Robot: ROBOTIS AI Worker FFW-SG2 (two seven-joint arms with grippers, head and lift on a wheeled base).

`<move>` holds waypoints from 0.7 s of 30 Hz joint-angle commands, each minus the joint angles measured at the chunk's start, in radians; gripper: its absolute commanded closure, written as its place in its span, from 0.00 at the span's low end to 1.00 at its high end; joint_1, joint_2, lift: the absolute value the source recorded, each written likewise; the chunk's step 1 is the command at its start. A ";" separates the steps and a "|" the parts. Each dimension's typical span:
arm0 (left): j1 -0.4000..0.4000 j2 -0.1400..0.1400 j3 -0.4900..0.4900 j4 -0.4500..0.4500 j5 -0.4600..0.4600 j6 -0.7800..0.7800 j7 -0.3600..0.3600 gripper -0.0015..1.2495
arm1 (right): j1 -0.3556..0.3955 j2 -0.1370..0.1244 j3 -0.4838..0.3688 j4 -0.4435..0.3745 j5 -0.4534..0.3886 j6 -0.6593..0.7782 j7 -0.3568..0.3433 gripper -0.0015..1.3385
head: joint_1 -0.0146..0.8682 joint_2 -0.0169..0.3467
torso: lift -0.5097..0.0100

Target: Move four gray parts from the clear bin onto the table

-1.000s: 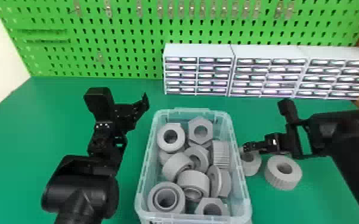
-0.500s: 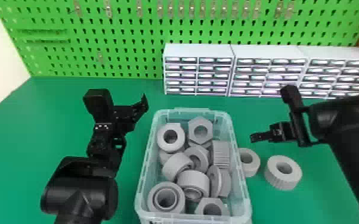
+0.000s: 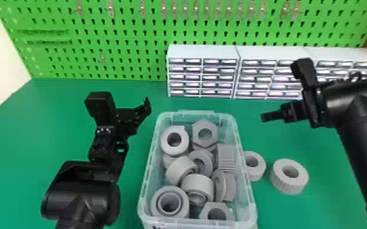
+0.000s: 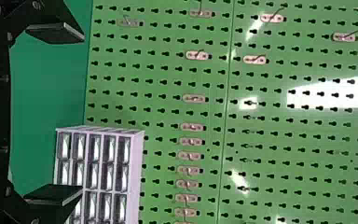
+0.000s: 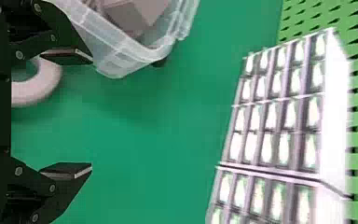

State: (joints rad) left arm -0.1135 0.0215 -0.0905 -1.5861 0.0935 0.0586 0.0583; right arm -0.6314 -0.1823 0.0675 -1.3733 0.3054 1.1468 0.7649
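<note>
Several gray parts (image 3: 204, 134) lie heaped in the clear bin (image 3: 158, 131). Two gray rings rest on the green table just right of it, a nearer ring (image 3: 257, 170) beside the bin wall and a ribbed ring (image 3: 289, 179) farther right. Behind these rings and above the table is my right gripper (image 3: 262, 117); in the right wrist view my right gripper (image 5: 92, 114) is open and holds nothing. My left gripper (image 3: 147, 106) stays parked left of the bin, and in the left wrist view that left gripper (image 4: 83, 114) has its fingers wide apart, empty.
White drawer cabinets (image 3: 204, 53) line the back of the table (image 3: 33, 121), right of centre. Behind them rises a green pegboard (image 3: 125, 36) with small metal hooks. The bin stands between the two arms.
My right gripper has risen and moved back, away from the two rings on the table. The left arm and the parts in the bin look the same.
</note>
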 commanded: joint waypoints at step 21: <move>0.005 0.000 0.003 0.000 -0.003 0.000 0.000 0.11 | 0.119 0.015 0.011 -0.380 -0.353 -0.182 -0.472 0.36 | 0.80 0.24 | 0.88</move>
State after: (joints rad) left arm -0.1093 0.0215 -0.0889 -1.5861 0.0917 0.0583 0.0583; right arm -0.5265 -0.1706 0.0541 -1.7137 -0.0285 0.9986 0.3276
